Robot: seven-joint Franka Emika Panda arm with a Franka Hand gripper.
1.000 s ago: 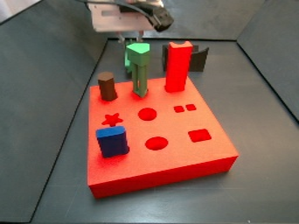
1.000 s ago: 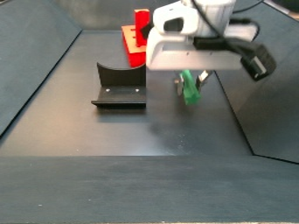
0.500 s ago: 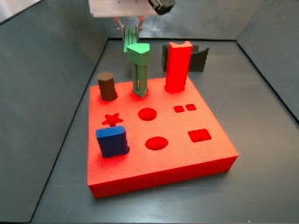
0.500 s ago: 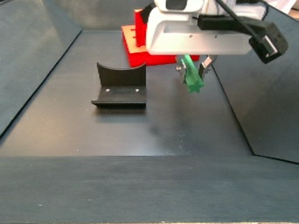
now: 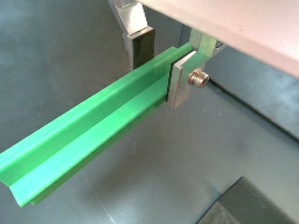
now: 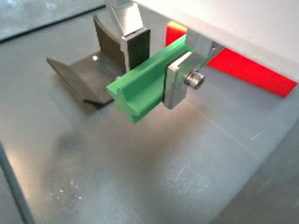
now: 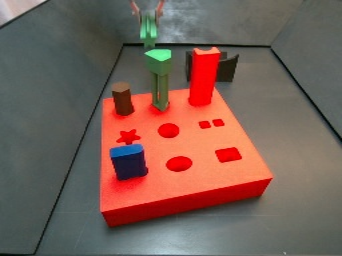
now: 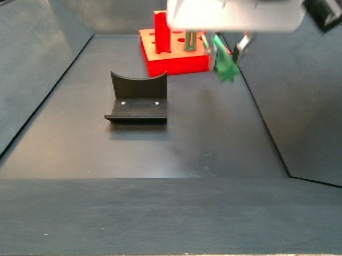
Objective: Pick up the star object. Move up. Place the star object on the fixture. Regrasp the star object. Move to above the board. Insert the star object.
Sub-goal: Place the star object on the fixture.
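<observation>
In a wrist view, the gripper point(image 5: 162, 63) has its silver fingers point(image 5: 180, 80) clamped across the star object point(image 5: 93, 131), which runs as a long green bar from the plates toward the lower left of the frame, clear of the dark floor below it.

In a wrist view, the same clamp shows on the star object point(image 6: 142, 84) with the peg end-on. The fixture point(image 6: 84, 74) stands on the floor at the upper left, apart from the peg, and a strip of the board point(image 6: 251, 71) lies at the right edge.

In a side view, the board point(image 7: 201, 195) fills the middle of the frame, its star hole point(image 7: 128, 137) still open at centre left. The star object point(image 7: 146, 29) hangs at the top, well above the board; the gripper around it is blurred there.

In a side view, the star object point(image 8: 226, 63) hangs in the upper right under the gripper body, off the floor, beside the board point(image 8: 181, 62). The fixture point(image 8: 135, 101) sits empty at centre left.

Judging from this, the pick is done and the move up is under way or about finished. Placing the peg on the fixture, regrasping, travelling over the board and inserting are all left.
</observation>
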